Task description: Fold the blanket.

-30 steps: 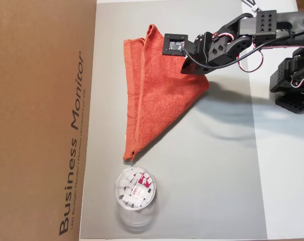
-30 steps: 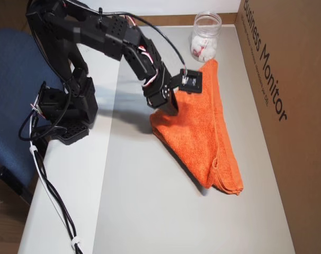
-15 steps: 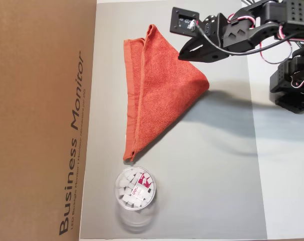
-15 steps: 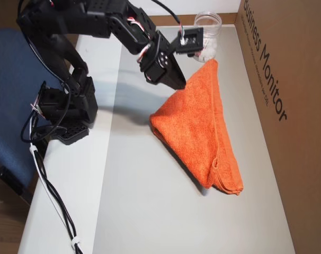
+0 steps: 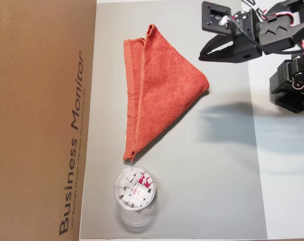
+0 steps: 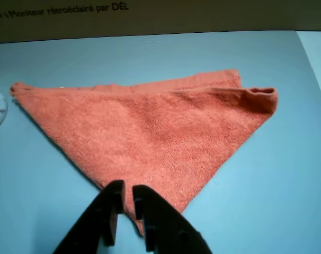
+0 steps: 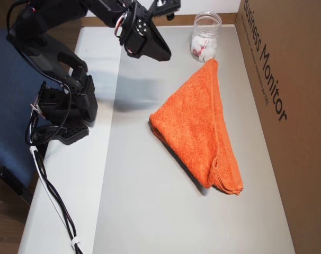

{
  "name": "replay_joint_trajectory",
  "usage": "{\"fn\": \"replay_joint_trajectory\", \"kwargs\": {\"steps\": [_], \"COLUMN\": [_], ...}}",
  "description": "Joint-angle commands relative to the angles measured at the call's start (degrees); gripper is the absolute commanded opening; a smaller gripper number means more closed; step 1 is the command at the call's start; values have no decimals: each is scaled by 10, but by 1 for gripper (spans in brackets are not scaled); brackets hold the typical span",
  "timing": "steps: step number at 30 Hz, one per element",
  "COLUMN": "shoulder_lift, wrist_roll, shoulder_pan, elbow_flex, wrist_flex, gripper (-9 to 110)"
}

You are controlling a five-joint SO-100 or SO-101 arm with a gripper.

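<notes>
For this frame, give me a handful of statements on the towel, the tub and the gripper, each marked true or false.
1. The blanket lies folded into a triangle on the grey mat. True.
2. The gripper is clamped on a corner of the blanket. False: it hangs above the mat, holding nothing, with only a narrow gap between its fingers.
3. The clear tub stands on top of the blanket. False: it stands on the mat beside one of the blanket's pointed ends.
4. The tub holds small white pieces. True.
5. A cardboard box printed "Business Monitor" runs along the blanket's long edge. True.
</notes>
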Motion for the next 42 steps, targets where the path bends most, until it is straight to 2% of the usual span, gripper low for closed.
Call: {"fn": "replay_joint_trajectory", "kwargs": {"steps": [1,16,25,42], "shoulder_lift": [67,323,442,566], "wrist_roll": [-5,-10,-12,-11], "shoulder_pan": [-4,-5,-5,2], "elbow_flex": [39,276,401,574], "wrist_flex": [3,67,67,65], "gripper": [0,0,0,0]}}
